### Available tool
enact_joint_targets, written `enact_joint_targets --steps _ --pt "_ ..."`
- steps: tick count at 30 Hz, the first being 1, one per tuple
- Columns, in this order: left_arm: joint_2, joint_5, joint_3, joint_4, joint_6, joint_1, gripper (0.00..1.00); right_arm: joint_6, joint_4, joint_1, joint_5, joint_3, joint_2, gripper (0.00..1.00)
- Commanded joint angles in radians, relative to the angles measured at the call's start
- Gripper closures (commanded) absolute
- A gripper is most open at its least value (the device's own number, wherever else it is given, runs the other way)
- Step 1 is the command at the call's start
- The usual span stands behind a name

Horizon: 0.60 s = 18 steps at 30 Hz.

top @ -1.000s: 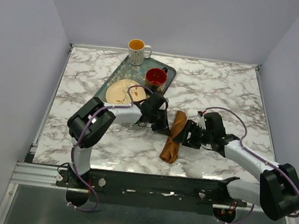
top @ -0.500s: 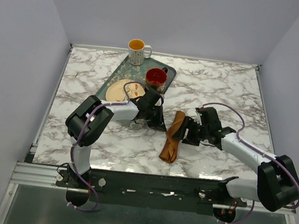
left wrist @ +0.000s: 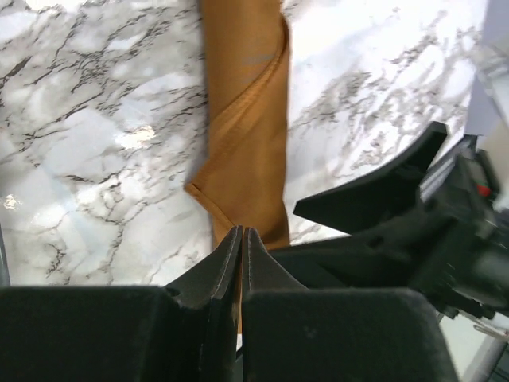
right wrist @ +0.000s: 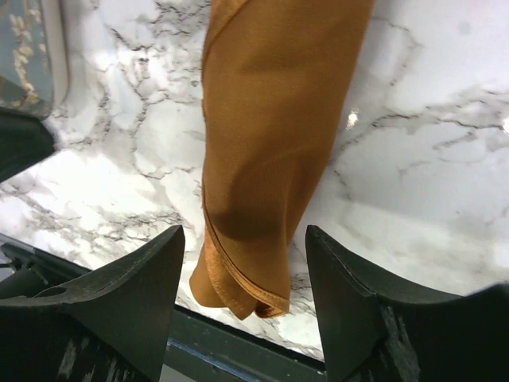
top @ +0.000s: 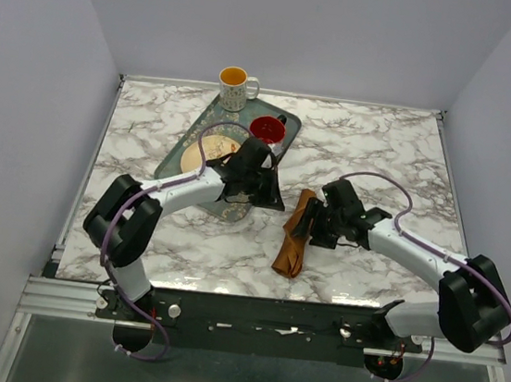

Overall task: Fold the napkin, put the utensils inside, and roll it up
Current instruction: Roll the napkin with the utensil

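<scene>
The rust-brown napkin (top: 292,240) lies rolled into a long narrow bundle on the marble, running from near the table's middle toward the front edge. My right gripper (top: 310,224) is open over the roll's middle. In the right wrist view the napkin (right wrist: 270,135) lies between and beyond the two spread fingers (right wrist: 135,286) without touching them. My left gripper (top: 271,199) is shut just left of the roll's far end. In the left wrist view its tips (left wrist: 241,232) meet just before the napkin (left wrist: 246,135). The utensils are hidden.
A dark green patterned tray (top: 187,138) at the back left holds a tan plate (top: 206,154) and a red cup (top: 267,129). A white mug (top: 234,86) stands on the tray's back end. A black rail (top: 268,316) runs along the table's front edge.
The left arm has swung its elbow out to the left and drawn its shut gripper slightly back toward the tray. The right gripper has turned a little nearly in place, staying open.
</scene>
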Motion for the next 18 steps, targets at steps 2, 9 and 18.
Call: enact_joint_targets --steps 2,9,18 --pt "-0.069 0.002 -0.083 -0.012 0.049 0.004 0.88 0.055 -0.092 0.016 0.097 0.005 -0.038 0.31" --pt "-0.069 0.062 -0.175 0.054 0.031 -0.002 0.89 0.027 0.006 0.036 -0.004 -0.079 -0.066 0.33" --pt "-0.037 0.055 -0.197 0.077 0.005 -0.066 0.90 0.053 0.035 0.080 -0.022 -0.076 -0.044 0.35"
